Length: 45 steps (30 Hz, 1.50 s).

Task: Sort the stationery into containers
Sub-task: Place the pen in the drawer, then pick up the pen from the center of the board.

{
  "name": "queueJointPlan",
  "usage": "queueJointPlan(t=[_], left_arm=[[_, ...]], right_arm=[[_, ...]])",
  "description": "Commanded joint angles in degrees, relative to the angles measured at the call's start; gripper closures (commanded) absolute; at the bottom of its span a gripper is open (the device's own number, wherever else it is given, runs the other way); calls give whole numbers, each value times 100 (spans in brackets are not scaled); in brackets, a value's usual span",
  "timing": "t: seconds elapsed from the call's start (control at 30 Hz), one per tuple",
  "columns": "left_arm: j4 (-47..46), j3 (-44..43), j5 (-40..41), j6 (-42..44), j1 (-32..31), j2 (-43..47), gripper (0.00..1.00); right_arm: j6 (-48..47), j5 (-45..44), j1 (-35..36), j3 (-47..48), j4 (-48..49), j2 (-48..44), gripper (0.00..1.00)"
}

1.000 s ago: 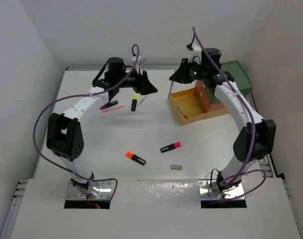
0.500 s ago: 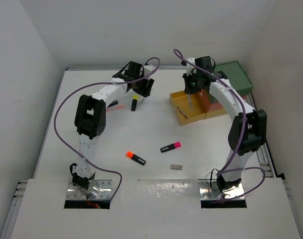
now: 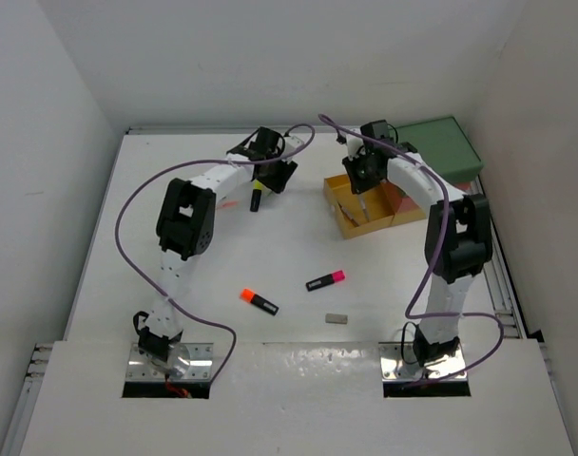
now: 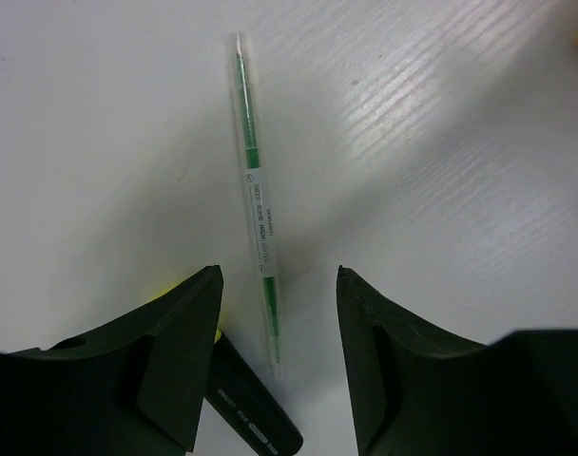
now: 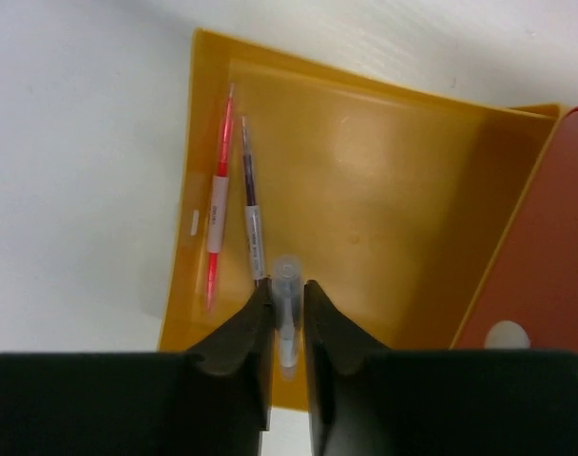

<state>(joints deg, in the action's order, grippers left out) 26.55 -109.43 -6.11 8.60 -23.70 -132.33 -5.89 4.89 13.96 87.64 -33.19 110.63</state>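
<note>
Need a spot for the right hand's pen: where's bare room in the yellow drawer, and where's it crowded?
The yellow drawer is bare from the dark pen across to the coral drawer. Crowded only at the opposite wall: the red pen lies beside the dark one.

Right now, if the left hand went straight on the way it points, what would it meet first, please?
Most likely the thin clear pen with green ink, lying on the white table between the open fingers of the left hand, though depth is hard to judge.
</note>
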Motion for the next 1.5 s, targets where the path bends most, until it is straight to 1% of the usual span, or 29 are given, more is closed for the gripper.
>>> queueJointPlan(t=[0.0,0.03,0.07,0.13,0.17,0.2,0.23,0.3,0.33,0.5,0.57,0.6,0.63,0.67,0.7,0.73,0.77,0.8,0.83,0.87,0.9,0.97,1.03,1.07,1.13,1.17,1.23,1.33,1.47], left_arm=[[-71,-237,145,115,-20,-222,43],[-71,-254,154,124,-20,-258,43],[-79,-281,136,142,-20,-328,45],[-79,-298,128,150,-20,-372,50],[-79,-299,128,151,-20,-398,52],[-79,-307,154,159,-12,-416,55],[-79,-307,136,151,-11,-434,61],[-27,-290,101,168,-3,-434,67],[-27,-229,58,151,-3,-390,73],[-88,219,-267,-95,-46,-48,86],[-149,658,-338,-113,-108,329,91],[-202,842,-425,-183,-117,479,97],[-446,1035,-522,-253,-117,907,100],[-588,1481,-636,-341,-65,1172,100],[-963,1712,-1098,-611,-12,1714,100],[-1167,2140,-1425,-797,128,1981,100],[-1361,2371,-2055,-1094,216,2270,100],[-1980,2643,-2418,-1689,304,2830,100],[-2465,2976,-2795,-2087,514,3132,100],[-3079,3763,-3313,-2969,603,3465,100],[-4077,4127,-3431,-3387,682,4034,100],[-4787,4865,-3589,-4309,814,4669,100],[-5272,5062,-3669,-4664,876,4953,100],[-5439,5246,-3748,-4988,894,5058,100],[-5931,5405,-3801,-5279,911,5331,100],[-6185,5519,-3836,-5533,929,5419,100],[-6389,5564,-3932,-5789,911,5464,100],[-6399,5581,-3951,-5852,938,5577,100],[-6355,5581,-3986,-5896,938,5666,100]], right_arm=[[-53,30,55,51,216,125,79],[-53,30,63,104,216,169,76],[-53,30,90,200,173,257,67],[-35,13,116,332,103,301,55],[9,-14,142,377,85,293,47],[52,-5,143,412,32,258,44],[88,12,151,499,-64,240,43],[211,100,169,596,-170,74,43],[272,135,178,640,-196,3,43],[745,783,143,606,-127,-725,42],[1114,1048,55,527,-21,-919,40],[1290,1398,11,396,179,-1129,39],[1666,1636,-120,325,303,-1244,37],[1914,1830,-173,246,409,-1333,36],[2134,2119,-209,19,714,-1534,35],[2562,2252,-270,-105,900,-1614,34],[2758,2349,-279,-376,1294,-1719,33],[2925,2394,-279,-509,1498,-1894,31],[3336,2499,-279,-650,1726,-1974,28],[3558,2543,-271,-912,2207,-2045,27],[3943,2596,-236,-993,2403,-2124,26],[4279,2798,-174,-1082,2859,-2186,20],[4762,2965,-51,-1073,3107,-2177,17],[4938,3000,1,-1108,3465,-2160,17],[5448,3027,203,-1213,3992,-2142,14],[5606,3027,274,-1283,4570,-2116,14],[5897,3106,528,-1023,4917,-1871,13],[6056,3176,863,-609,5085,-1502,13],[5933,3194,1205,-291,4989,-1211,15]])
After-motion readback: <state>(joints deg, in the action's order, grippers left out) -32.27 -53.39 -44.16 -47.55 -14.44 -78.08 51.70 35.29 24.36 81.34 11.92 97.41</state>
